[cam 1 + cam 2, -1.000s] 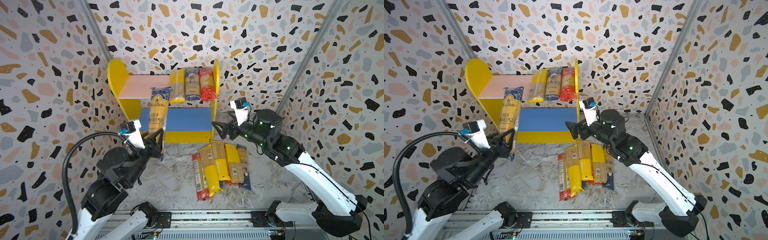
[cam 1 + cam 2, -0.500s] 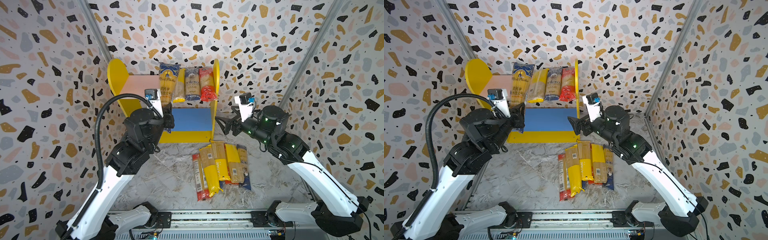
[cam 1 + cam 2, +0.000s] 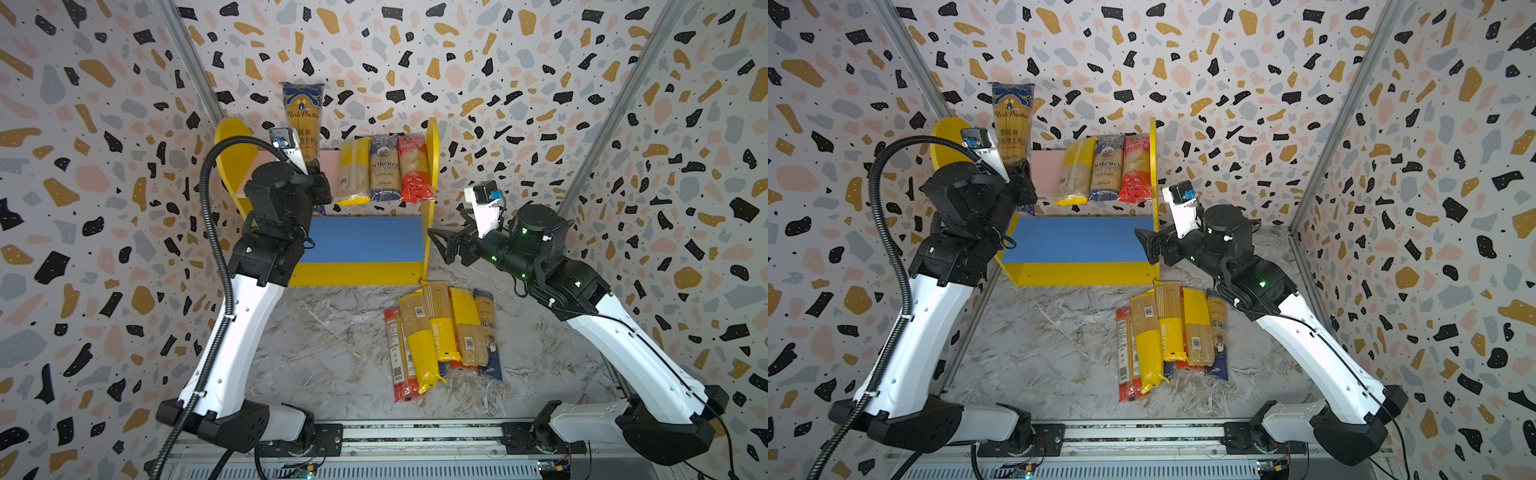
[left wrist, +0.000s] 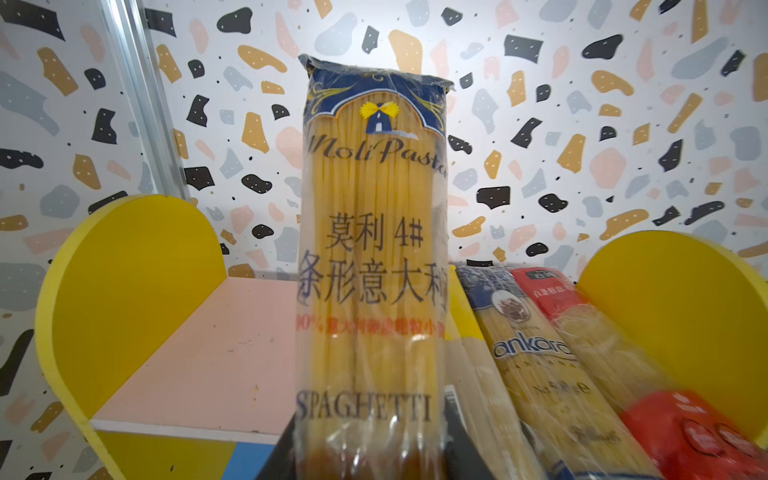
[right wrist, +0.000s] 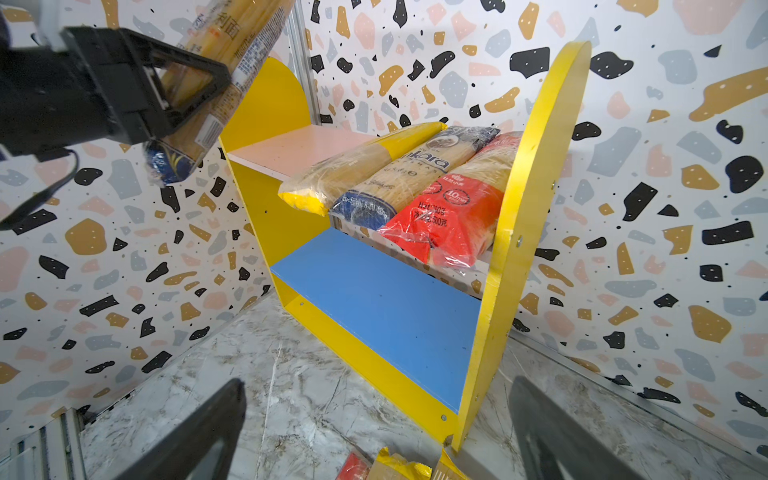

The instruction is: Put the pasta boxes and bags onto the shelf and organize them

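The MoliPasta spaghetti bag (image 3: 302, 116) stands upright over the bare left part of the shelf's (image 3: 432, 166) pink upper board (image 4: 216, 345), its lower end clamped in the left gripper (image 3: 316, 187). The right gripper (image 3: 441, 246) hangs just beside the shelf, jaws apart, empty.

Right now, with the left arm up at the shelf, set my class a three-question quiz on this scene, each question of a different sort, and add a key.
1. Multiple choice: what do the jaws of the left arm hold?
A) a cardboard box
B) the clear spaghetti bag with a dark blue top
C) nothing
2. True or false: the jaws of the right arm are shut on a pasta pack.
3. Count: how many packs lie on the pink upper board of the yellow-sided two-tier shelf?

Key
1. B.
2. False: they stand open and empty.
3. Three: a yellow bag, a dark blue bag and a red bag, side by side.
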